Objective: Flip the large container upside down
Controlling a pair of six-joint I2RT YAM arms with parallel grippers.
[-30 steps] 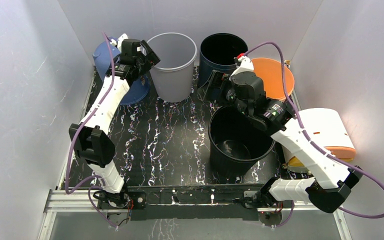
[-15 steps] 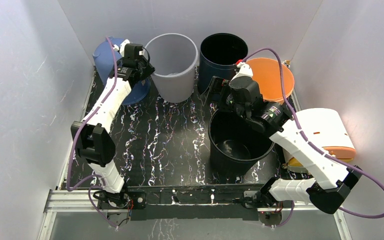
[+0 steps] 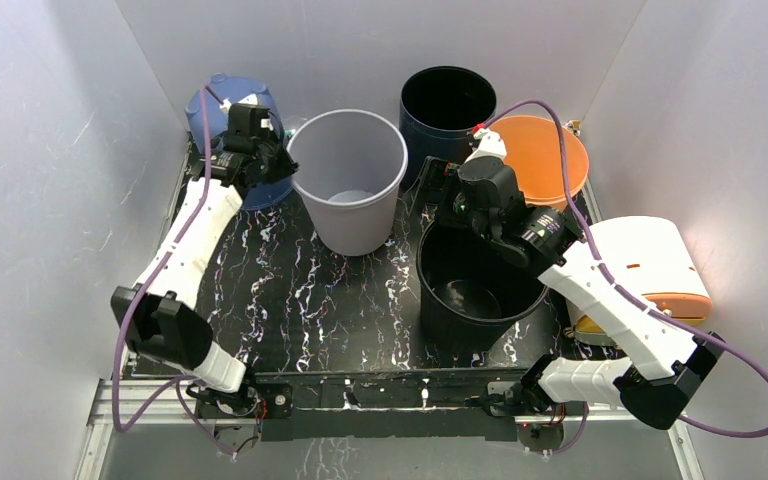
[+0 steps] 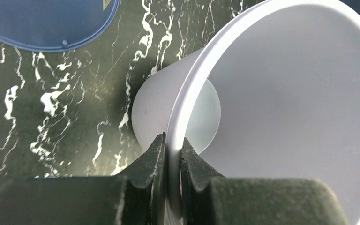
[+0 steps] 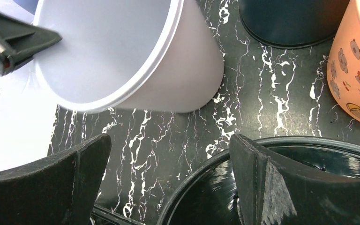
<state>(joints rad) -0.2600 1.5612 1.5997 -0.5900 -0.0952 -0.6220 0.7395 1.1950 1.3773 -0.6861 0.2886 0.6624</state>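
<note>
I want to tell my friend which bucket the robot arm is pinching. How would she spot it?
Find the black marbled table, then look along its far side where buckets stand. Between the blue bucket and the dark navy bucket is the pale grey bucket, with the left gripper shut on its rim. It is the only pale bucket, and it leans.

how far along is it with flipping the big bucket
Early. Done: the left claw is shut on the rim of the grey bucket, one finger inside and one outside. In hand: that grip, with the bucket's mouth facing up; the right claw hangs open by the far rim of the black bucket. Left: the whole flip, since neither bucket is turned over yet.
</note>
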